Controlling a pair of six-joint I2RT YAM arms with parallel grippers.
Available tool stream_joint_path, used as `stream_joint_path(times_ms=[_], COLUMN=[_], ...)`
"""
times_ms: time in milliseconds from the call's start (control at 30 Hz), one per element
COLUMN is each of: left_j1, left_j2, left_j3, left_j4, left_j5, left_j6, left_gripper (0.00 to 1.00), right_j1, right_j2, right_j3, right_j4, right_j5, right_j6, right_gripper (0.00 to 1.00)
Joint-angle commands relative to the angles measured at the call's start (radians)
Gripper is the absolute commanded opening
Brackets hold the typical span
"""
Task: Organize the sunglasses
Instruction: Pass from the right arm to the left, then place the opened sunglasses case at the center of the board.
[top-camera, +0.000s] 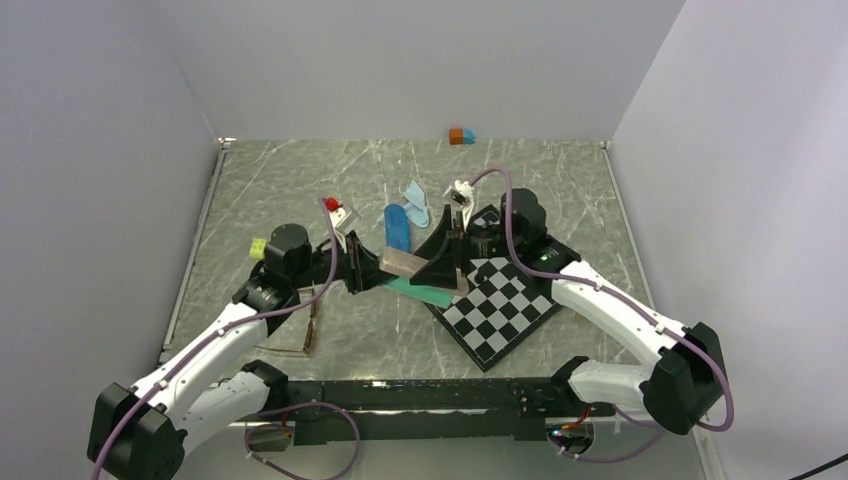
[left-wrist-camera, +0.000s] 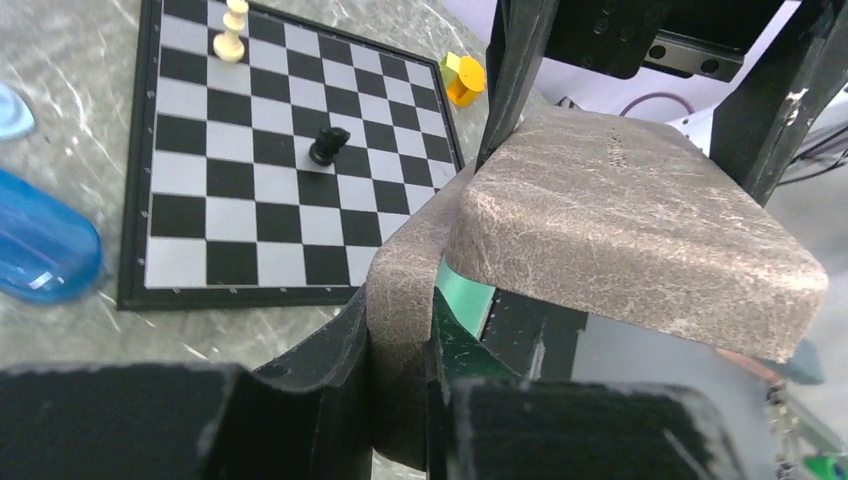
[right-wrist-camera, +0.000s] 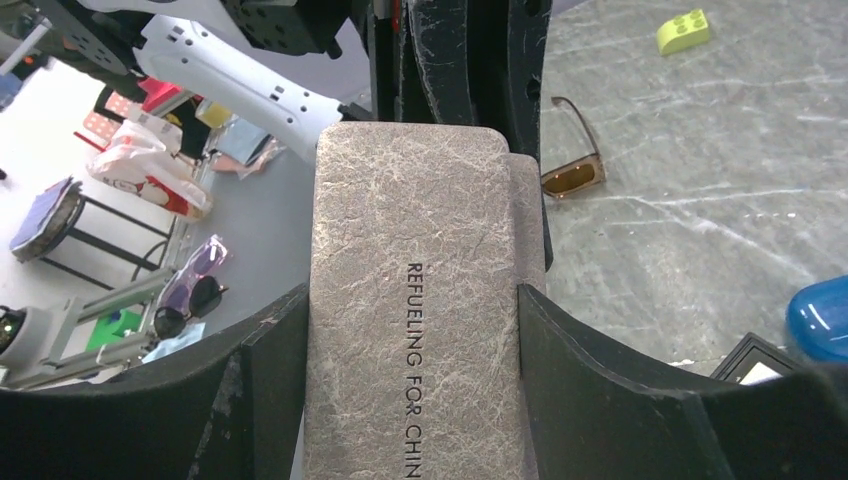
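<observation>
**A:** What's the setting?

**B:** A grey marbled tabletop (top-camera: 300, 180) boxed in by plain white walls (top-camera: 420, 60) on the left, far and right sides. A black-and-white chessboard (top-camera: 500, 310) lies at an angle right of centre, with a black piece (left-wrist-camera: 328, 146) and a cream piece (left-wrist-camera: 233, 30) on it. Toward the far middle are a blue capsule-shaped case (top-camera: 397, 225) and light-blue cloths (top-camera: 415, 200). An orange-and-blue block (top-camera: 461, 136) sits against the far wall, and a yellow-green block (top-camera: 259, 247) lies on the left.

**A:** Any room to move?

**B:** Bare stone runs along the left edge, across the far left and down the far right. The middle is crowded.

**A:** And the arms?

**B:** The left arm (top-camera: 215, 345) and right arm (top-camera: 610, 305) both reach inward from the near edge, elbows out, and meet at the centre. Between them is a grey-brown textured rectangular case (right-wrist-camera: 410, 250), with its green lining showing. The right jaws grasp the case by its long sides. The left jaws are clenched on its flap.

**A:** Where are the sunglasses?

**B:** The thin brown-framed sunglasses (top-camera: 311, 335) lie on the tabletop at near left, just beside the left arm. The small translucent purple sunglasses (right-wrist-camera: 195, 285) show only in the right wrist view, on a grey surface by a metal rail. I cannot tell exactly where that is.
</observation>
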Motion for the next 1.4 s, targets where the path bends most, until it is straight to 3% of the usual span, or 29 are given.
stream_joint_path(times_ms=[0,100,133,267,433,533,700,867,1033,1200,1367], left_j1=[0.018,0.018,0.019,0.020,0.021,0.022,0.023,0.026,0.061,0.170,0.196], left_j2=[-0.061,-0.103,-0.114,-0.156,-0.217,-0.270,-0.316,-0.363,-0.320,-0.276,-0.190], left_j3=[-0.100,-0.131,-0.131,-0.149,-0.208,-0.272,-0.348,-0.412,-0.413,-0.421,-0.365], left_j4=[0.080,0.010,-0.023,-0.130,-0.268,-0.272,-0.372,-0.321,-0.338,-0.292,-0.322], left_j5=[-0.130,-0.229,-0.258,-0.333,-0.400,-0.350,-0.419,-0.524,-0.615,-0.556,-0.534], left_j6=[-0.185,-0.246,-0.253,-0.264,-0.321,-0.326,-0.399,-0.460,-0.430,-0.404,-0.300], left_gripper=[0.00,0.00,0.00,0.00,0.00,0.00,0.00,0.00,0.00,0.00,0.00], right_j1=[0.013,0.013,0.013,0.011,0.011,0.011,0.011,0.011,0.012,0.012,0.011], right_j2=[0.012,0.035,0.040,0.026,-0.075,-0.158,-0.243,-0.248,-0.243,-0.243,-0.237], right_j3=[0.059,0.081,0.086,0.105,0.074,0.006,-0.065,-0.083,-0.089,-0.098,-0.098], right_j4=[0.012,-0.016,-0.027,-0.092,-0.191,-0.168,-0.165,-0.162,-0.162,-0.162,-0.162], right_j5=[-0.037,0.004,0.020,0.162,0.534,0.636,0.667,0.652,0.637,0.633,0.622], right_j6=[0.016,0.029,0.027,-0.003,-0.058,-0.079,-0.084,-0.078,-0.075,-0.067,-0.085], right_gripper=[0.65,0.98,0.99,1.00,1.00,1.00,1.00,1.00,1.00,1.00,1.00])
